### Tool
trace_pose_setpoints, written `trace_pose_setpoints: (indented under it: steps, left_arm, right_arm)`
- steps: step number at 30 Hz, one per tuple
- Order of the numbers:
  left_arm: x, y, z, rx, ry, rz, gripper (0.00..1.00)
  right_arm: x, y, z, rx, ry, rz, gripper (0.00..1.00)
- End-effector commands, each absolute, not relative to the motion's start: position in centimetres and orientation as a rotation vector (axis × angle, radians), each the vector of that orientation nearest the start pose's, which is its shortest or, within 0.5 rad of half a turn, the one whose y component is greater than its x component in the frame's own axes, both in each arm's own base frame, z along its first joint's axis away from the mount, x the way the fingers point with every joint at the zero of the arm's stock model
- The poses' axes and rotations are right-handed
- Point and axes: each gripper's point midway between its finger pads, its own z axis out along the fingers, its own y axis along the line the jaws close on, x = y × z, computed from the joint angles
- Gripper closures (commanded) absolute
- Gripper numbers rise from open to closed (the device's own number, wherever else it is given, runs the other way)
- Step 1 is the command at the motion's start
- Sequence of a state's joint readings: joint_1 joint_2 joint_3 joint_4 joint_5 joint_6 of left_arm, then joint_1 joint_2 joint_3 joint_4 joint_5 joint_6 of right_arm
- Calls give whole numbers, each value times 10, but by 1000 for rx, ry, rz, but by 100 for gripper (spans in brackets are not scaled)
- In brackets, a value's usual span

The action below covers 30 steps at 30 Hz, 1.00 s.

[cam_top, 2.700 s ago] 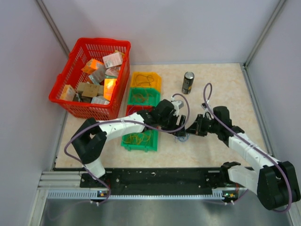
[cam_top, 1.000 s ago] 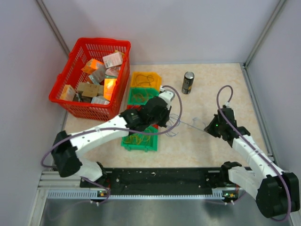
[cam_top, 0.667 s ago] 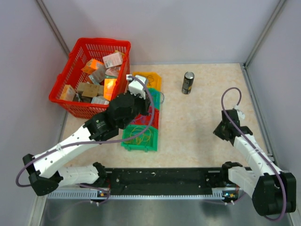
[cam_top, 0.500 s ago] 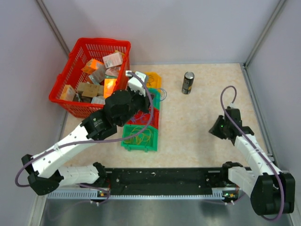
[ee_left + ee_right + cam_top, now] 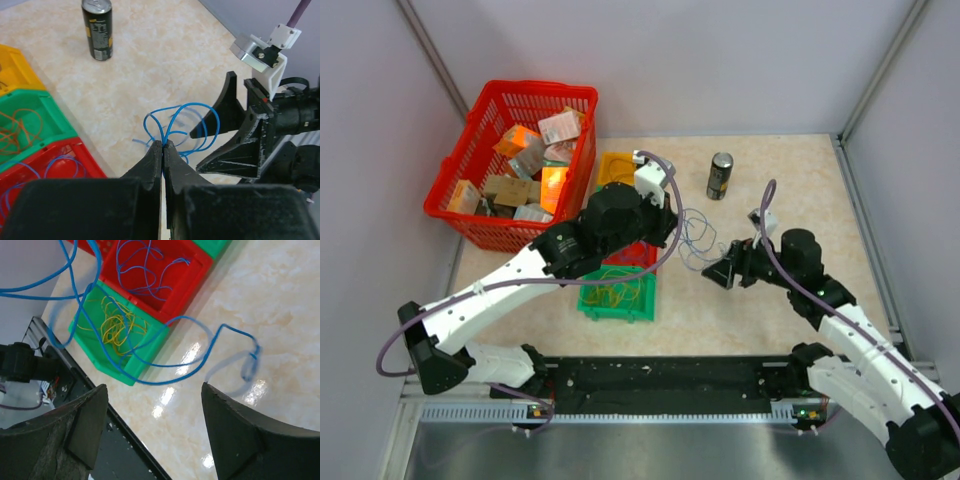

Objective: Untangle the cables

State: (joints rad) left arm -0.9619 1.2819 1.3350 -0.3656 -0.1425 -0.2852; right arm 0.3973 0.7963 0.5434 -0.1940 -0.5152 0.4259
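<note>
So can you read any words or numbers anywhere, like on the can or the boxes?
Can: yellow print on its side, too blurred to read.
Boxes in the basket: printed labels, too small to read.
I see no other writing, so there is no text to quote.

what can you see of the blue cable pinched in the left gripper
The blue cable is a thin, floppy, bright blue wire in several loose loops. The left gripper pinches it where the loops meet. The loops spread toward the open right gripper, reaching one finger; contact there cannot be told.
</note>
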Motion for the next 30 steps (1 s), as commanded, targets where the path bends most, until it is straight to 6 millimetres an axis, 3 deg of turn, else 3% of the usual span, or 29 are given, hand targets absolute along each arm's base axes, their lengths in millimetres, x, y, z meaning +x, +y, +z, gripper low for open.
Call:
trace_pose_setpoints:
  steps: [1,9,17,23,26,30]
  left_arm:
    - [235,-348,357,529,1818,-899,100]
    - [225,-357,359,554,1823,-986,100]
    - [227,-355,356,556,1833,-980,100]
    - [225,-360,352,571,1849,-1010,100]
    - [224,-362,349,584,1856,-1016,100]
    - [221,-362,350,592,1853,-1029,100]
  right_arm:
    - [223,197,181,-320,1975,982,25]
    - [221,215,195,-352,1904,1123,26]
    - [236,199,212,-164,1894,1045,27]
    - [222,198,241,-211,1775,1086,27]
    - [223,196,244,-204,1781,1066,27]
    - [233,198,230,-178,1845,1047,28]
